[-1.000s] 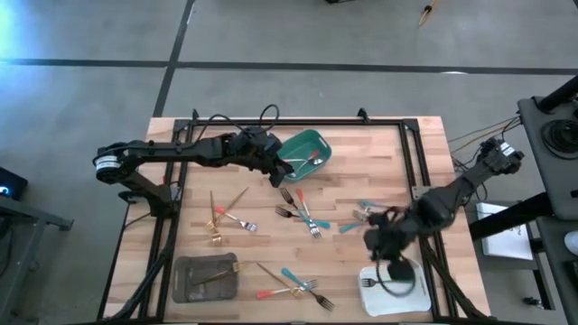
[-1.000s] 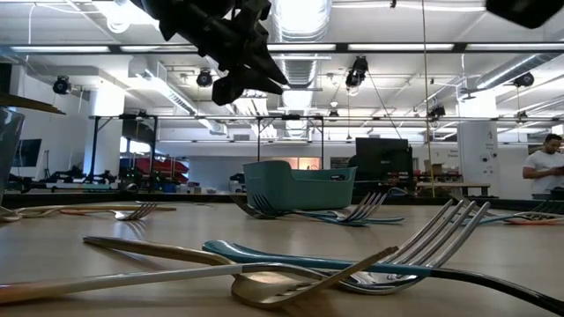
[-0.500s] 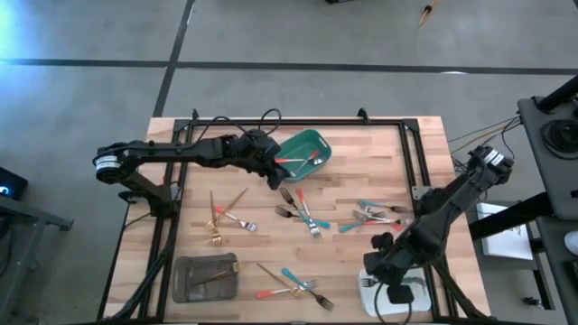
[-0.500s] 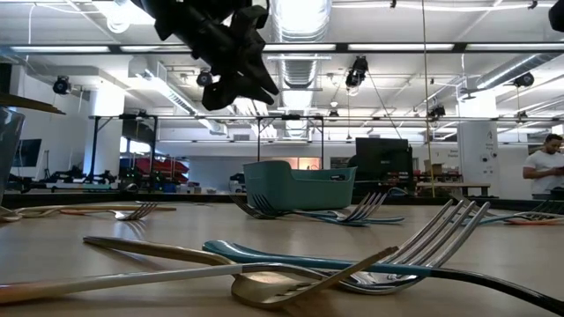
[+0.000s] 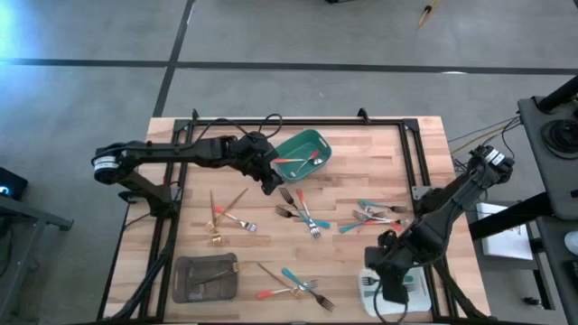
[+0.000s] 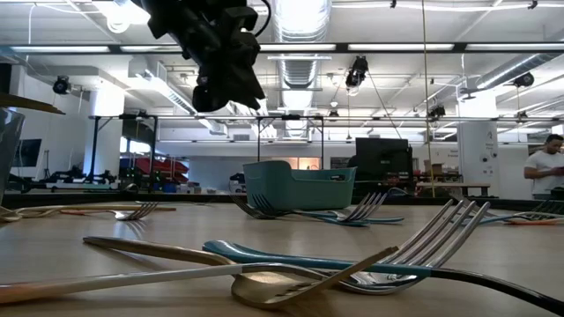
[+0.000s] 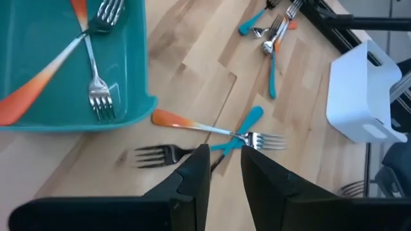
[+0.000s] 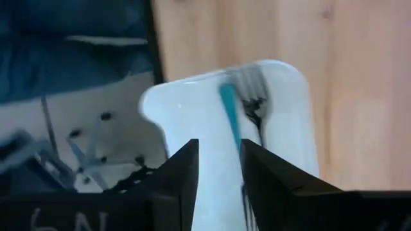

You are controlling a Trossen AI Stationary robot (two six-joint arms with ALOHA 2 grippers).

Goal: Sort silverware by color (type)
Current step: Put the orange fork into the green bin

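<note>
Right gripper, fingers parted, empty over the white tray; a teal fork lies inside. Left gripper, narrowly parted, empty. Withdrawal is clear of the tray.

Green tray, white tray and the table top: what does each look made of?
Green tray: probably moulded plastic, uniform teal with rounded corners and a smooth matte wall. White tray: likely plastic too, plain white with soft rounded edges. Table top: wood, butcher-block style, with light planks and visible grain and joints.
</note>
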